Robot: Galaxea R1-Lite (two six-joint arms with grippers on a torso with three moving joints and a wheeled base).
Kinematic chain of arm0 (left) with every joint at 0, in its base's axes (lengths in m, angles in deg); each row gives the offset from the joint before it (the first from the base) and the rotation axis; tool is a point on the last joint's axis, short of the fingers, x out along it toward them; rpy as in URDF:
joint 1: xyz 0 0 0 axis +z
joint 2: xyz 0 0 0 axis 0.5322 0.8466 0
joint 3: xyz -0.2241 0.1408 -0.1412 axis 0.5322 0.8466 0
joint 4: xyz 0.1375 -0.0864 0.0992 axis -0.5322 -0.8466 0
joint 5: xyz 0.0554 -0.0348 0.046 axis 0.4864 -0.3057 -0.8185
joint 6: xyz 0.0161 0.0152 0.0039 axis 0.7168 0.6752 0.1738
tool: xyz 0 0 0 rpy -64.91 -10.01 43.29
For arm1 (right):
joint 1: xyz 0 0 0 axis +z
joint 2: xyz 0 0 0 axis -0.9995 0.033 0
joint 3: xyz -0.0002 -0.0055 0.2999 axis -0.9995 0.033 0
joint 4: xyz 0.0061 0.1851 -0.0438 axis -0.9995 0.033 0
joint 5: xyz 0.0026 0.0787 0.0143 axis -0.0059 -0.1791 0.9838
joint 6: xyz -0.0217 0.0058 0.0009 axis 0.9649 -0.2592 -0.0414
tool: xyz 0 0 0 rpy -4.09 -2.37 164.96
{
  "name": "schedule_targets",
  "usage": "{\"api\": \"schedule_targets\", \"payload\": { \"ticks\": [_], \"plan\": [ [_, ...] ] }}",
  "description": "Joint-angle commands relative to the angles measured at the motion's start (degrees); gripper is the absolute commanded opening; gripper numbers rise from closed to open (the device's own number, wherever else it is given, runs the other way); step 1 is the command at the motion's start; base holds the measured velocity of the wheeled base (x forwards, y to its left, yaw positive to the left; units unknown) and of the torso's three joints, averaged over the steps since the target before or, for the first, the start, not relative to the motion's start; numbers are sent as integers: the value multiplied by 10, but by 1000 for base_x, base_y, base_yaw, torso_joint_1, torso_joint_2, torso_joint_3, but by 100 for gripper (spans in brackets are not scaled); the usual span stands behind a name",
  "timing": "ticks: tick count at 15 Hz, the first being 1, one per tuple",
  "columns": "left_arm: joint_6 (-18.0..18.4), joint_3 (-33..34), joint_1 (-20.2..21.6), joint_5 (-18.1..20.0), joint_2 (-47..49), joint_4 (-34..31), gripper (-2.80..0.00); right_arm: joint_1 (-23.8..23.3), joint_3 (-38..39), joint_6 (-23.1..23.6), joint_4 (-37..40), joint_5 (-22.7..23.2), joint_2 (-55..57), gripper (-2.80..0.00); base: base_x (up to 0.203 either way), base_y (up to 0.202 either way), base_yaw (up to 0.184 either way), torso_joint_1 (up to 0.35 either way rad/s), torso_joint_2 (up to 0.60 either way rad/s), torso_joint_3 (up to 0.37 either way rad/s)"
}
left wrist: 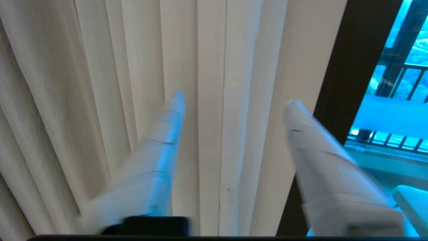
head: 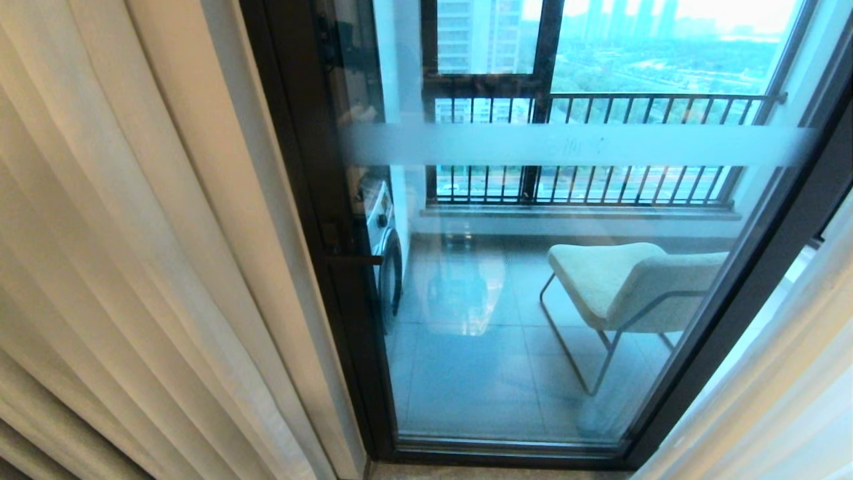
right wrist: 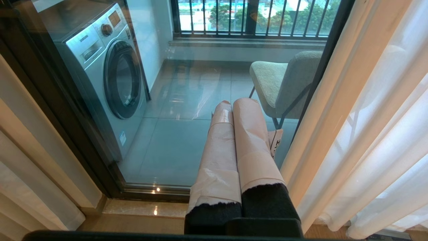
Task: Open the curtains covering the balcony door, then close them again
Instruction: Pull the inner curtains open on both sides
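Left wrist view: left gripper [left wrist: 234,100] faces the drape [left wrist: 214,117], fingers [left wrist: 170,113] apart astride the pleats near its door-side edge; no fabric visibly pinched. Risk: closing on too thin a fold lets it slip out, or a finger catches the dark door [left wrist: 351,67] frame, which lies at 3 o'clock of the pleats. Right gripper [right wrist: 239,103] parked low facing the glass, fingers together, empty. Head view: drape [head: 133,233] bunched at 9 o'clock, sheer [head: 786,373] at 4 o'clock, door [head: 533,300] uncovered.
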Motion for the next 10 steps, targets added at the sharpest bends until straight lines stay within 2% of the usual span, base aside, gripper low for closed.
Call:
{"api": "schedule_targets", "payload": {
  "ticks": [1,4,7,10],
  "plan": [
    [1,21,-3,2,-23,2,-280,0,0,0,0,0,0,-280,0,0,0,0,0,0],
    [21,74,-30,2,-36,3,-280,0,0,0,0,1,0,-280,0,0,0,0,0,0],
    [61,102,-88,2,-28,3,-280,0,0,0,0,1,0,-280,0,0,0,0,0,0],
    [114,128,-129,0,-11,-9,-280,0,0,0,0,0,0,-280,0,0,0,0,0,0]
  ]
}}
